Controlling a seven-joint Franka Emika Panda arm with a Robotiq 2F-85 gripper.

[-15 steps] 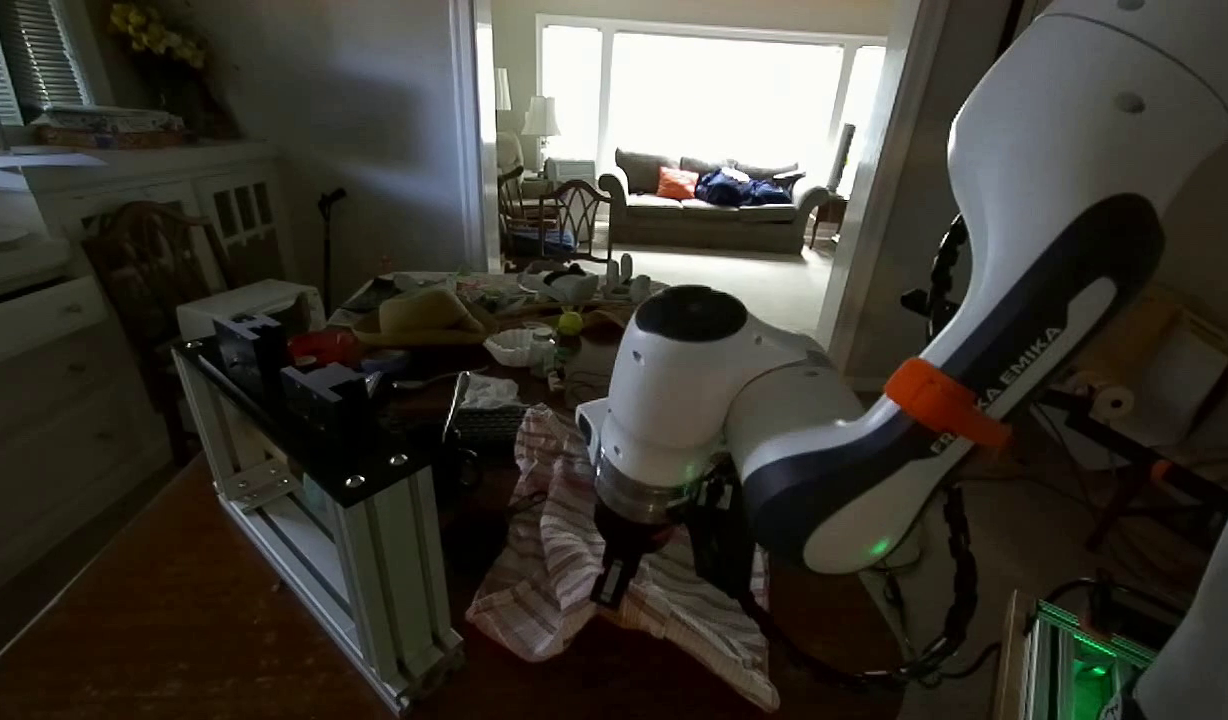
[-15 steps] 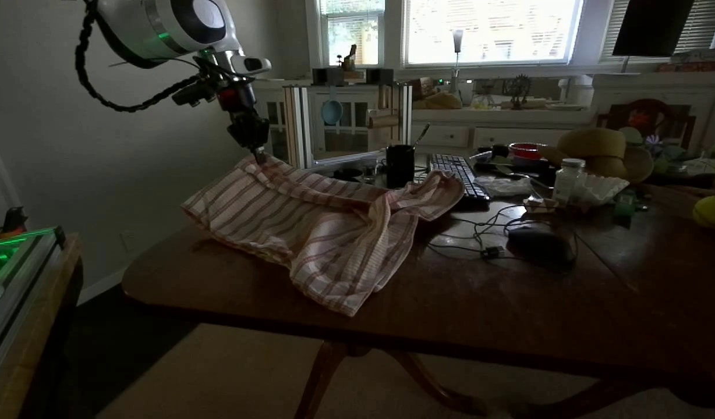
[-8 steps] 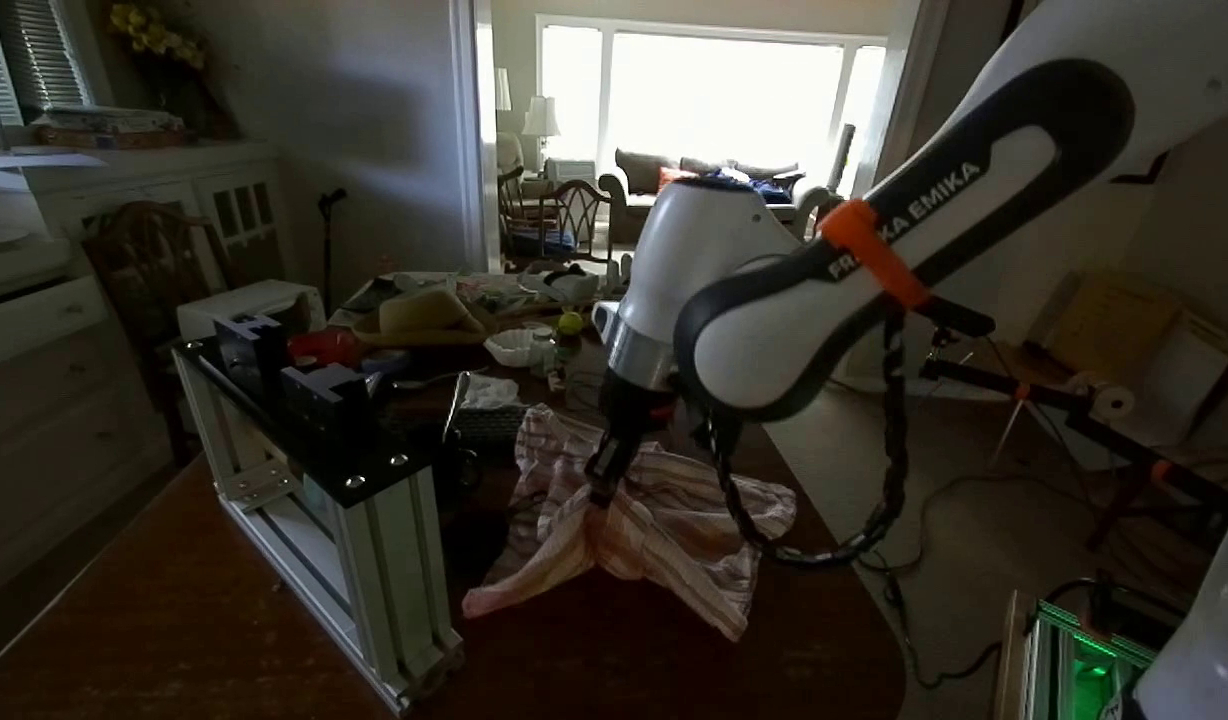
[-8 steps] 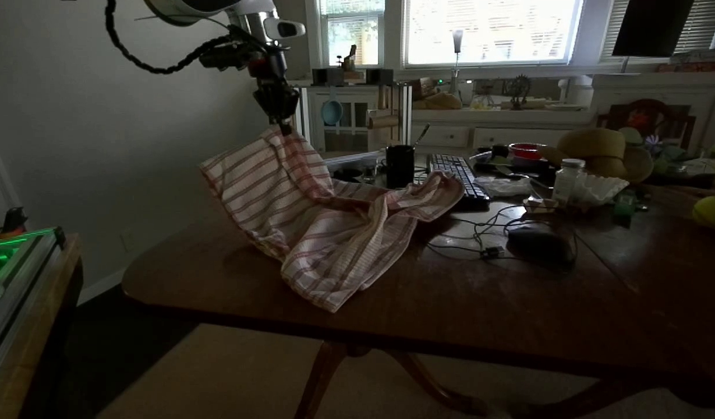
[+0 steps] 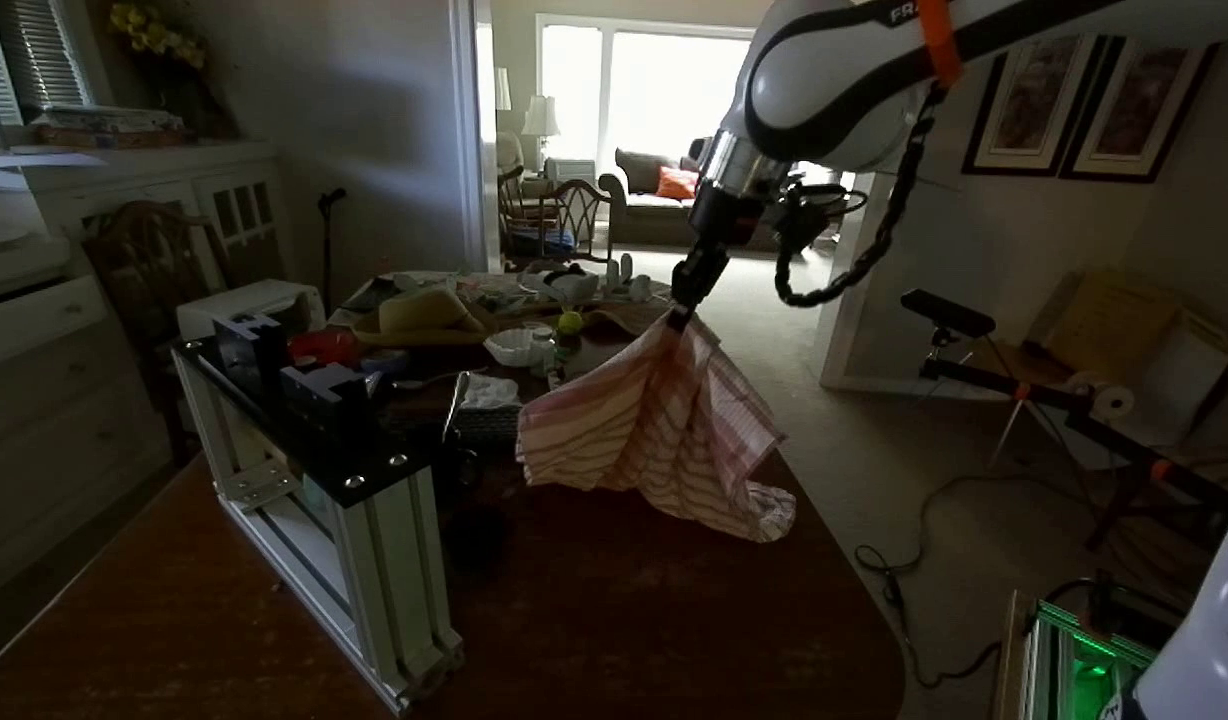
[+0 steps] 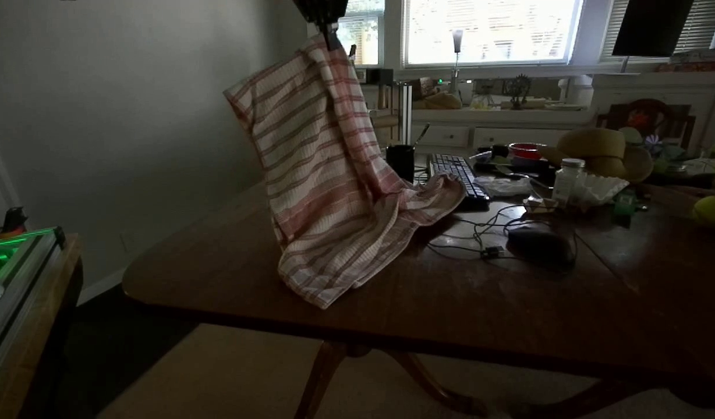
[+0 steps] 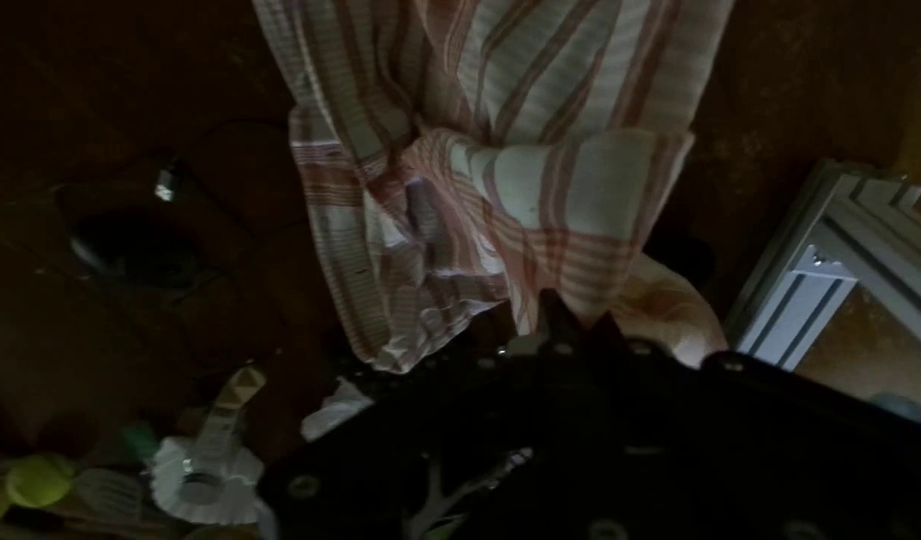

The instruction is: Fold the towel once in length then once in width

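Observation:
The white, red and brown striped towel (image 5: pixel 664 430) hangs from my gripper (image 5: pixel 680 316) in both exterior views. My gripper (image 6: pixel 331 39) is shut on a pinched upper edge of the towel (image 6: pixel 305 151), high above the table. The towel's lower end rests bunched on the table, with one corner toward the table's long edge and another part beside the keyboard. In the wrist view the dark fingertips (image 7: pixel 577 319) close on the towel (image 7: pixel 565 187), which drapes away in folds. The exact pinch is dark and partly hidden.
A metal frame (image 5: pixel 414 570) stands on the wooden table (image 6: pixel 485 314). A black cup (image 6: pixel 400 166), a keyboard (image 6: pixel 453 171), a mouse with cables (image 6: pixel 538 244), a glass jar (image 6: pixel 568 180), a straw hat (image 6: pixel 596 151) and a tennis ball (image 6: pixel 712 212) are also on it.
My gripper has risen a lot with the towel in its fingers. Much of the towel has come off the table and now hangs, while its lower end stays on the table.

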